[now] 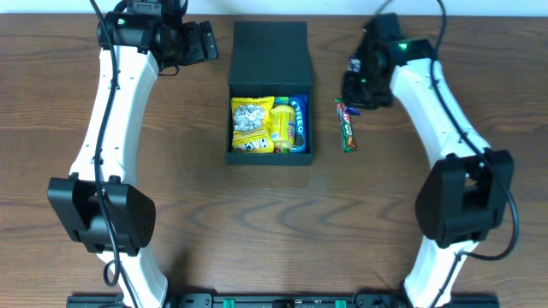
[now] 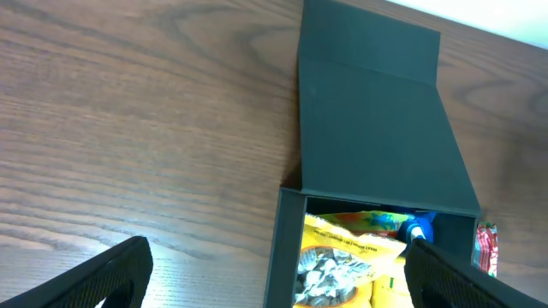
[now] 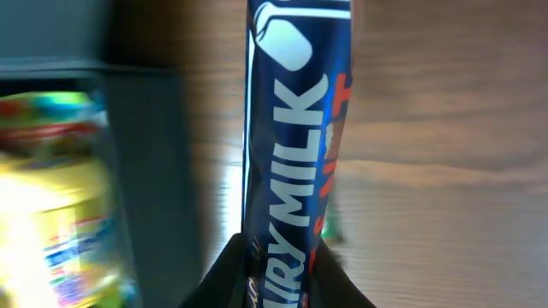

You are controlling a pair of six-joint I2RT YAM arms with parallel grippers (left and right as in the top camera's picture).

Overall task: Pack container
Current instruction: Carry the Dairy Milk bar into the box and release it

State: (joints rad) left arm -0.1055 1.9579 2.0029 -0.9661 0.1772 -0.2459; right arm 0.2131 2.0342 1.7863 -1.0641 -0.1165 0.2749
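Currently on the wooden desk (image 1: 274, 231): one container (image 1: 270, 157), dark green and roughly square, lying between the two grippers with its hinged lid (image 1: 270, 53) folded open and flat on the far side. Contents: a yellow seed packet (image 1: 250, 124), a second yellow packet (image 1: 282, 124) and a blue Oreo packet (image 1: 300, 120), side by side. Left gripper (image 1: 208, 41): fingers spread wide, empty, just beside the lid on the container's left; in its wrist view the open container lies ahead, between the fingers. Right gripper (image 3: 282, 282): pinching the near end of a dark blue Dairy Milk bar (image 3: 295, 171), which points straight out from the fingers; the container's wall lies to the left of the bar in that view, blurred. One green-and-red candy bar (image 1: 347, 127) rests on the desk near the right gripper, just beside the container's right wall.
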